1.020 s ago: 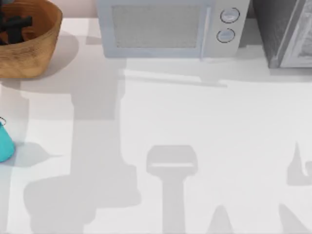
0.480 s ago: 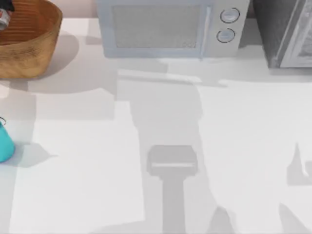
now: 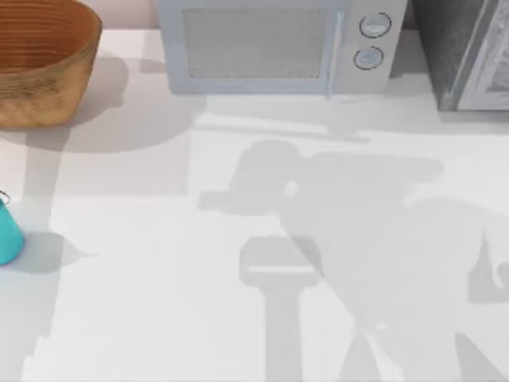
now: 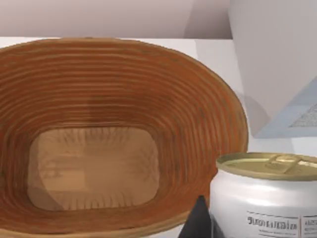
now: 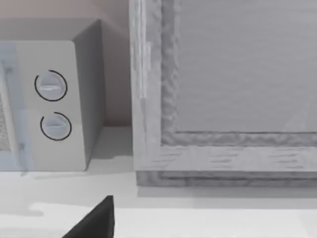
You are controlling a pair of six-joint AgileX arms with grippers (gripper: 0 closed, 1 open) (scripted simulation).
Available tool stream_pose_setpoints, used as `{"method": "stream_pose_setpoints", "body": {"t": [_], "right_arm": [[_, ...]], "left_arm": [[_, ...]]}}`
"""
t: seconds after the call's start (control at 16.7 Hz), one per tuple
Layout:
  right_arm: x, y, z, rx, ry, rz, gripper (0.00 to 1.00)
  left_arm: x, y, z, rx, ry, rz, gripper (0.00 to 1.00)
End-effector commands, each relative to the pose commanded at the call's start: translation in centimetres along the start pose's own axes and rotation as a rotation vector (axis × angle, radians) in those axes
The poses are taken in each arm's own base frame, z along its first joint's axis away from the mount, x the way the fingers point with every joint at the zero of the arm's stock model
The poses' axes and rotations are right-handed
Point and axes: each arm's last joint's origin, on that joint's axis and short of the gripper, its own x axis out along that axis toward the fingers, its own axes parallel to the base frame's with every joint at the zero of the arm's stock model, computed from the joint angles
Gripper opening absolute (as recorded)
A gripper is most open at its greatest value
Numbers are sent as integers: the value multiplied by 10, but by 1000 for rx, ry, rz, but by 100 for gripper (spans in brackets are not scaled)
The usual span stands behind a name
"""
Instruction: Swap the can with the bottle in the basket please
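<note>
Can (image 4: 267, 196): white body, dull gold top, printed label; seen close in left wrist view, right beside dark fingertip (image 4: 198, 220) of left gripper, raised clear of basket. Whether left fingers clamp can: cannot tell. Basket (image 3: 48, 79): brown wicker, far left corner of table (image 3: 238, 318), inside bare. Bottle (image 3: 8, 232): teal, upright at left edge of table, nearer than basket, well apart from it. Microwave (image 3: 274, 44): far centre, two dials. Right gripper: dark fingertip (image 5: 96, 223) seen in right wrist view facing microwave and grey framed cabinet (image 5: 223, 89); finger state cannot tell.

basket (image 3: 44, 76) far left corner, bottle (image 3: 8, 235) nearer (left edge), microwave (image 3: 278, 48) behind
</note>
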Motion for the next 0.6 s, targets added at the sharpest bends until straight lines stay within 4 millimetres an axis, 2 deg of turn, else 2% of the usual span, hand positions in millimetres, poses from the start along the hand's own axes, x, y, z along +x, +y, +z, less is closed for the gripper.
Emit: {"method": "stream_pose_setpoints", "body": {"t": [0.18, 0.3, 0.42, 0.6], "right_arm": [[0, 0, 0, 0, 0, 0, 100], [0, 0, 0, 0, 0, 0, 100], [0, 0, 0, 0, 0, 0, 100], [0, 0, 0, 0, 0, 0, 100]], "left_arm": [[-52, -19, -49, 32, -135, 18, 0], [-77, -27, -89, 51, -226, 32, 0], [-92, -32, -132, 65, -316, 48, 0], [-97, -34, -196, 79, -444, 76, 0]]}}
